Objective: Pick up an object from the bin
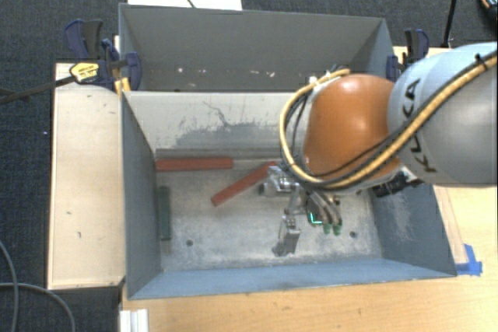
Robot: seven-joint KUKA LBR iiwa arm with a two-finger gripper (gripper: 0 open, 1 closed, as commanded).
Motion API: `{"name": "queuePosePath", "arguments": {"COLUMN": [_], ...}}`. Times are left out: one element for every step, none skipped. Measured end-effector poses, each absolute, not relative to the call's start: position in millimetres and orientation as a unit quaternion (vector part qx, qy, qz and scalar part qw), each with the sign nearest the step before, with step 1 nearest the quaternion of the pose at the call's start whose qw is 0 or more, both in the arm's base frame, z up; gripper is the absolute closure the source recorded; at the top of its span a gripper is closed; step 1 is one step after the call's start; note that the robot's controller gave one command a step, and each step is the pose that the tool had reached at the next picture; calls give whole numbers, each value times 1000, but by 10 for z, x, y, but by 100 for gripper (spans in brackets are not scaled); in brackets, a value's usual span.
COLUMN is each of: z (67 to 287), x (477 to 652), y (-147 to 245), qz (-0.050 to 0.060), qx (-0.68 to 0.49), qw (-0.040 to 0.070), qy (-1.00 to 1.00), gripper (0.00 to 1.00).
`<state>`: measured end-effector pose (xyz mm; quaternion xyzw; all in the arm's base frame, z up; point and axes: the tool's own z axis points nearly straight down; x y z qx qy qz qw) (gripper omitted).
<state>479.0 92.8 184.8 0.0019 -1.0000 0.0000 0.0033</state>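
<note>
claw (288, 239) sits over bare floor of the bin (202, 233), front centre-right; can't tell if it's apart or together. nearest thing: tilted red-brown bar (240, 187), just behind and left of it. flat red-brown bar (194, 163) lies along back wall, dark green bar (163, 212) by left wall

Red-brown stick (240, 187), slanted, seemingly lying flat, middle of grey bin (138, 190)
</note>
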Motion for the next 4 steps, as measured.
{"name": "queuePosePath", "arguments": {"z": [1309, 677, 708, 2160], "x": [5397, 5685, 5693, 5667], "y": [1294, 1338, 1339, 1384], "qz": [-1, 0, -1, -1], "qx": [-44, -3, -5, 17], "qw": [-1, -1, -3, -6], "qy": [-999, -1000, -1000, -1000], "gripper": [0, 0, 100, 100]}}
